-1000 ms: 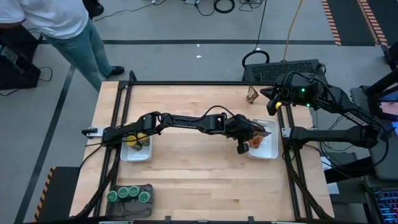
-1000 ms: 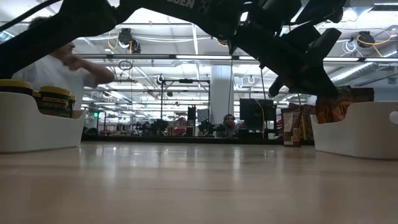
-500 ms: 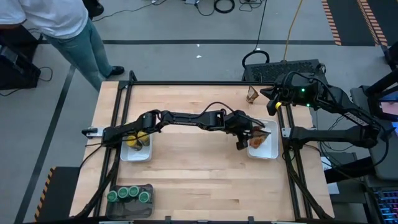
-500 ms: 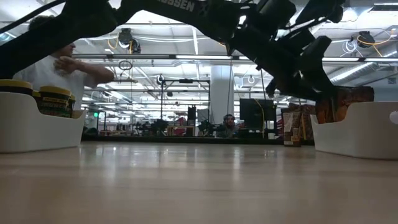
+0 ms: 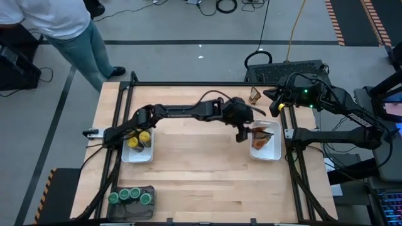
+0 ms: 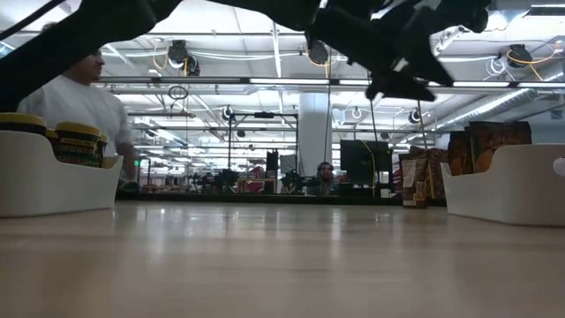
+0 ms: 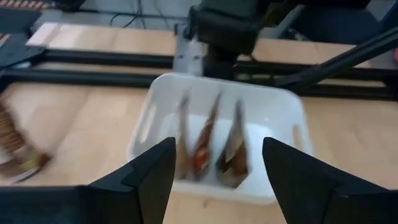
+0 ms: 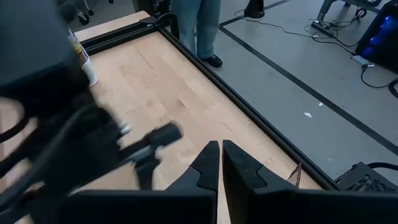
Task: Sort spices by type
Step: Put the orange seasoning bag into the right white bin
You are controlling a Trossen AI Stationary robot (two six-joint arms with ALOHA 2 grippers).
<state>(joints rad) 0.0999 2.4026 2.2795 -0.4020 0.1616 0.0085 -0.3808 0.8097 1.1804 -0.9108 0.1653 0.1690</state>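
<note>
My left gripper hangs open above the far-left side of the right white tray, holding nothing. In that tray three brown-orange packets stand on edge. One more packet lies on the table near the far right corner. Yellow-lidded jars sit in the left white tray. Green-lidded jars fill the dark tray at the near left. My right gripper waits shut, raised at the far right.
A black frame runs along the table's edges. A person stands beyond the far left corner. Bare wood lies between the two white trays.
My left gripper has let go of a brown packet, which now stands in the right white tray. It has opened, risen, and drawn back a little toward the table's far edge and left.
</note>
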